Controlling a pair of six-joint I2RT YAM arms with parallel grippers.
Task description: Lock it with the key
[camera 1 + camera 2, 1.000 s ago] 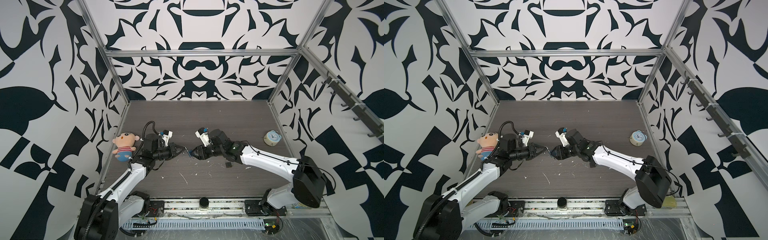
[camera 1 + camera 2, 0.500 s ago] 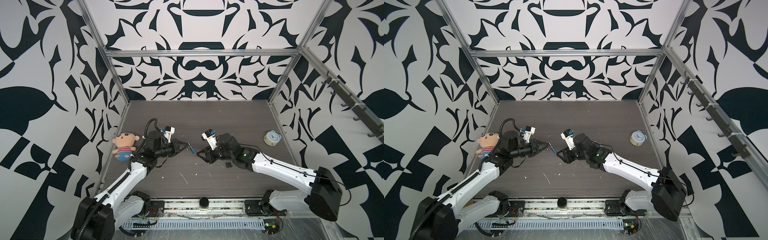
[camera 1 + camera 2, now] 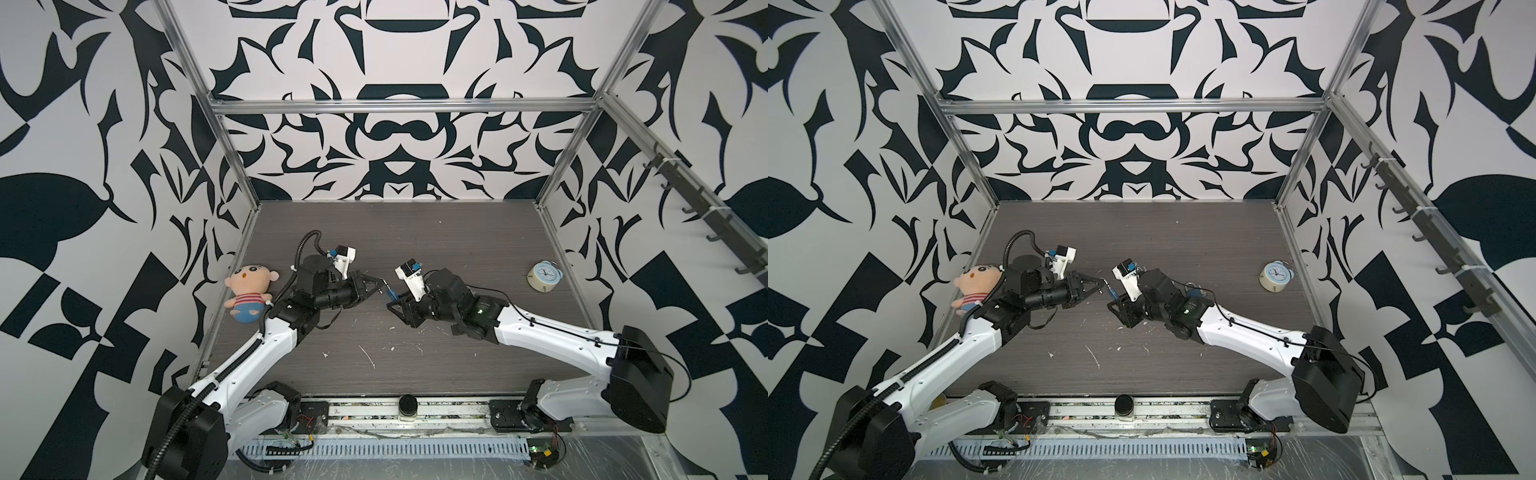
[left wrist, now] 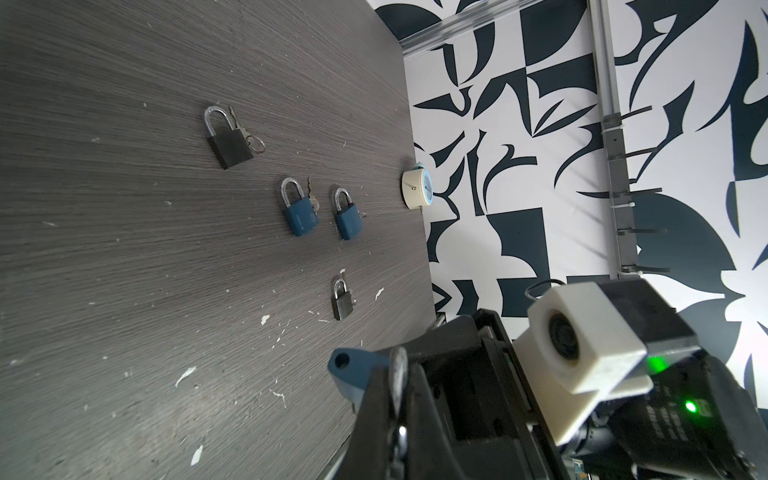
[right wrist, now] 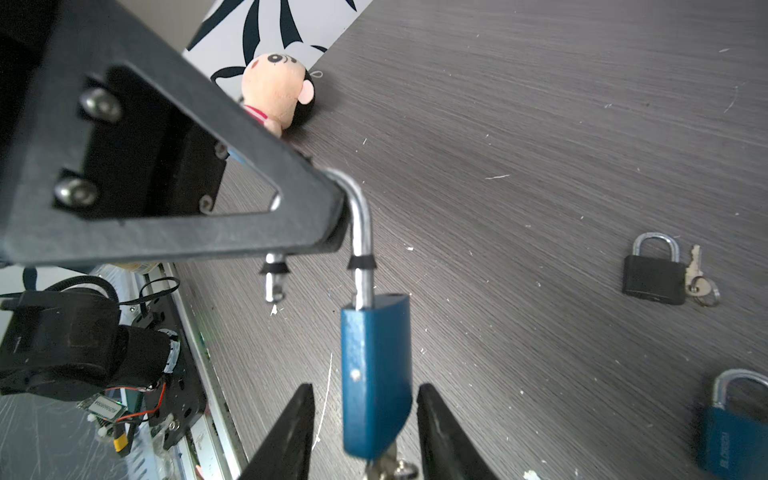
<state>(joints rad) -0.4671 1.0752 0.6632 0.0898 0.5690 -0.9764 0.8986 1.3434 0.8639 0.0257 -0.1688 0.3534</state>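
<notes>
I have the left gripper [image 3: 380, 285] pinched tight on the shackle [image 5: 360, 224] of the blue padlock [image 5: 376, 374], which hangs above the table [image 5: 540, 166] near its middle. The shackle is open, with 1 leg free of the body. The right gripper [image 5: 365, 388] is spread, 1 finger on each side of the body, neither pressing it. A key [image 5: 386, 463] shows at the keyhole end, though the frame edge hides how deep it sits. A black lock [image 5: 652, 278] lies flat, well apart.
</notes>
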